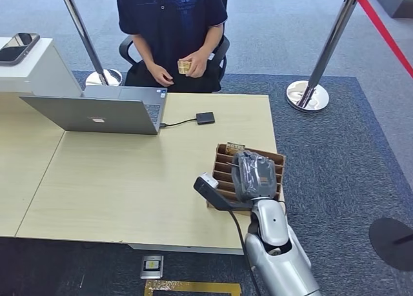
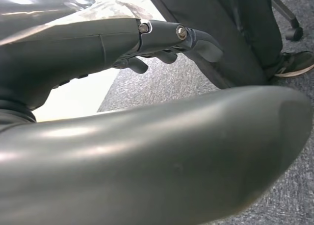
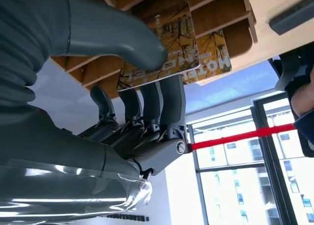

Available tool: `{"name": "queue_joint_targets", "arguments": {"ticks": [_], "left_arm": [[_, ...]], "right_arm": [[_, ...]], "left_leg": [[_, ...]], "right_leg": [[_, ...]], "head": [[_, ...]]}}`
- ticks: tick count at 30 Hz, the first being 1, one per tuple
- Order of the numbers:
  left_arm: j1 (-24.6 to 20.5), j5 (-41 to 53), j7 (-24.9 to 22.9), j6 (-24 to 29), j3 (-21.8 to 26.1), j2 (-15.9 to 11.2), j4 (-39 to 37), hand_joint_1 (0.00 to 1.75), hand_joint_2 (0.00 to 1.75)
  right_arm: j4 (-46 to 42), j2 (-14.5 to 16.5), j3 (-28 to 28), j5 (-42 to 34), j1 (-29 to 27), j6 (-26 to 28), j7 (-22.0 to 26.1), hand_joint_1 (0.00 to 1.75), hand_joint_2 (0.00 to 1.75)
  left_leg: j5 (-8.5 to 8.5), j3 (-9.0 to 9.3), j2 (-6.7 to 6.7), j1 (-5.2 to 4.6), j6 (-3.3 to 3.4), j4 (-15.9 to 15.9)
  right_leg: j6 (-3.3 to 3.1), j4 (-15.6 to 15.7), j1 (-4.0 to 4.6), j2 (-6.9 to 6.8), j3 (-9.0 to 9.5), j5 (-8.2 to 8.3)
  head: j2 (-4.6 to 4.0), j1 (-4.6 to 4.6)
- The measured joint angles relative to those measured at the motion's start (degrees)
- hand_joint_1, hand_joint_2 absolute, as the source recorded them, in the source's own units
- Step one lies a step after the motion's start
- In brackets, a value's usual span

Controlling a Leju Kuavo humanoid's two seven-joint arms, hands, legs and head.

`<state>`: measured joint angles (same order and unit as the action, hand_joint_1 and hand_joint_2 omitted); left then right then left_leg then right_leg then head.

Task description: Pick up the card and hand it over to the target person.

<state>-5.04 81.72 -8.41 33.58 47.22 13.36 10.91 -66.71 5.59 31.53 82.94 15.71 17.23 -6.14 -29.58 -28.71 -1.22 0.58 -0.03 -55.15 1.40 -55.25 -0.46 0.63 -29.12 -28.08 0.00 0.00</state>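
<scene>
Card (image 3: 163, 43) is pinched between thumb and fingers (image 3: 170, 95) of right hand (image 1: 253, 175), over the slotted rack (image 1: 221, 164) at desk's (image 1: 122, 180) near right corner. Pick looks done or nearly; handover to seated person (image 1: 170, 19) at far edge remains. Left hand (image 2: 163, 38): fingers apart, holding nothing.

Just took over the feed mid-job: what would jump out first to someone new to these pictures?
First, the right hand over the slotted wooden card rack near the table's right edge, pinching a yellow patterned card between thumb and fingers. Then the seated person across the table, holding a similar card in their own hands, with an open laptop to the left.
</scene>
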Motion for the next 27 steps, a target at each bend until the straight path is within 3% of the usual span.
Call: {"name": "queue_joint_targets", "arguments": {"ticks": [4, 10, 14, 19, 23, 27], "left_arm": [[0.01, -0.32, -0.12, 0.08, 0.08, 0.07, -0.01, 0.0, 0.0], [0.01, -0.36, -0.06, 0.09, 0.12, 0.06, -0.01, 0.0, 0.0], [0.0, -0.57, 0.16, 0.26, 0.28, 0.06, -0.04, 0.0, 0.0], [-0.05, -1.12, 0.66, 0.73, 0.56, -0.09, -0.09, 0.0, 0.0], [-0.11, -1.1, 0.79, 0.75, 0.46, -0.26, -0.23, 0.0, 0.0], [-0.15, -0.63, 0.94, 0.15, -0.12, -0.48, -0.23, 0.0, 0.0]], "right_arm": [[-4.87, -1.27, 0.96, 0.62, 0.1, -0.18, -0.02, 1.34, 1.75], [-5.45, -1.42, 1.14, 0.8, 0.57, -0.16, -0.04, 1.32, 1.75], [-4.78, -0.98, 2.0, 0.96, 5.47, -0.96, 0.11, 1.32, 1.75], [5.98, 2.66, 2.81, -1.81, 15.67, -2.33, 1.17, 1.39, 1.75], [10.23, 4.32, 2.58, -2.94, 19.6, -3.56, 0.91, 1.42, 1.75], [21.77, 7.74, 1.47, -4.02, 27.56, -3.02, 0.76, 1.48, 1.75]], "left_leg": [[0.0, -0.02, 0.02, -0.01, 0.0, -0.01], [-0.01, 0.03, 0.0, 0.01, 0.0, 0.01], [-0.02, -0.01, 0.08, -0.01, 0.0, -0.02], [0.0, -0.03, 0.32, -0.02, -0.02, -0.04], [0.04, 0.05, 0.24, -0.01, -0.07, 0.0], [0.05, 0.03, 0.29, -0.01, -0.09, -0.02]], "right_leg": [[0.0, -0.02, -0.01, 0.0, -0.03, -0.01], [0.0, 0.02, 0.01, 0.01, 0.03, 0.0], [0.0, -0.03, -0.01, 0.09, -0.04, 0.01], [-0.02, -0.12, -0.02, 0.31, -0.15, 0.08], [-0.04, -0.1, -0.01, 0.23, -0.06, 0.07], [-0.05, -0.17, -0.01, 0.28, -0.1, 0.07]], "head": [[0.0, 0.0], [0.0, 0.0], [0.0, 0.0], [0.0, 0.0], [0.0, 0.0], [0.0, 0.0]]}}
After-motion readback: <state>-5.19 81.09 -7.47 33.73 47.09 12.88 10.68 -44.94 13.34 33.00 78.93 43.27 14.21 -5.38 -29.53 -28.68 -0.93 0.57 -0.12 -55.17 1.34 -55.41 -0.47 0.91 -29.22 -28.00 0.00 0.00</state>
